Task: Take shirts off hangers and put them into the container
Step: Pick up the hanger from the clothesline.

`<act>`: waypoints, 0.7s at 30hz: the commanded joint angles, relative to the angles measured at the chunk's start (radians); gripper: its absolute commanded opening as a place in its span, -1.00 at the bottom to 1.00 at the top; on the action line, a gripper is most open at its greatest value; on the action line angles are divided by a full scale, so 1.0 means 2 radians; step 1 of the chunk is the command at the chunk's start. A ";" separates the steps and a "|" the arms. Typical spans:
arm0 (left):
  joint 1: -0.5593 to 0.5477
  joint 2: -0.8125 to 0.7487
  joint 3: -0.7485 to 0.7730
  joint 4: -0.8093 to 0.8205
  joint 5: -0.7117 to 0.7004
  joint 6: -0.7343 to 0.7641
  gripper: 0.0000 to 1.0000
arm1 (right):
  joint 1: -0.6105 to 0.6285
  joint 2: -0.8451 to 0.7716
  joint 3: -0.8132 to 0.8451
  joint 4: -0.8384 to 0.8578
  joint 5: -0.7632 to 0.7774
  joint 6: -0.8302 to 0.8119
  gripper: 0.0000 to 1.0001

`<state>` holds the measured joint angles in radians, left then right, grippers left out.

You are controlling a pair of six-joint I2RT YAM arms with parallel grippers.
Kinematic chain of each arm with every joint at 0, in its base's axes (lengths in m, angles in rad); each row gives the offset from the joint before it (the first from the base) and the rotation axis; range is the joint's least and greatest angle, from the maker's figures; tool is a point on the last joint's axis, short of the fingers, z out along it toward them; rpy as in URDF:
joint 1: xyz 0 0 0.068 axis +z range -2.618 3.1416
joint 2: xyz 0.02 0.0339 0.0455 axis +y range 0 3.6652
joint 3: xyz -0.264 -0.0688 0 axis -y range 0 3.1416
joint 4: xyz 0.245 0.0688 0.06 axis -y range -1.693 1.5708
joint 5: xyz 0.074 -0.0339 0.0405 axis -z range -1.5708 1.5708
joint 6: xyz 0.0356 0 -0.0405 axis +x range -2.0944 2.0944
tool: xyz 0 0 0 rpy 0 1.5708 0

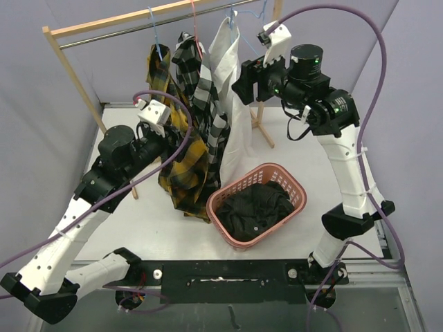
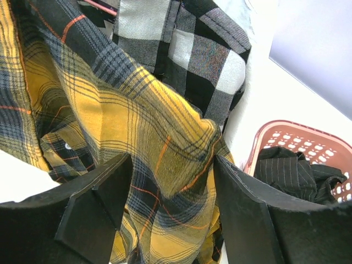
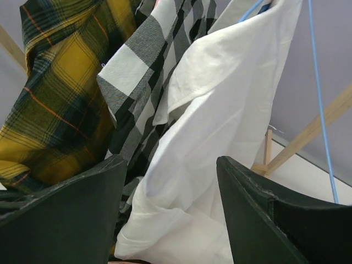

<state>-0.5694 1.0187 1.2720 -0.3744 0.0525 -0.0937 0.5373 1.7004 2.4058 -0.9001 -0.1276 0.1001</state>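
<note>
Left wrist view: left gripper, jaws wide, yellow plaid shirt bunched between them, not pinched. The right gripper is likewise wide, facing the white shirt. Both shirts hang from the rack; the container sits below. Risk: a shallow pinch slips, or a pull drags neighbouring shirts.

Nothing legible in any view: no text, labels, brand marks, numbers or signs can be read.
</note>
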 commanded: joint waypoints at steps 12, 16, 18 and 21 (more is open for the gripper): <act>0.001 -0.045 -0.030 0.063 0.003 -0.001 0.19 | 0.027 0.046 0.016 0.051 0.068 -0.006 -0.01; 0.001 -0.046 -0.034 0.064 0.001 0.002 0.19 | 0.027 0.055 0.013 0.056 0.081 -0.008 -0.20; 0.001 -0.047 -0.035 0.064 0.001 0.002 0.19 | 0.027 0.056 0.009 0.061 0.090 -0.009 -0.33; 0.001 -0.049 -0.037 0.065 0.000 0.002 0.19 | 0.024 0.057 0.008 0.057 0.107 -0.012 -0.35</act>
<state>-0.5694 0.9474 1.1988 -0.3172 0.0536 -0.0929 0.5861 1.8229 2.4214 -0.8478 0.0238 0.0864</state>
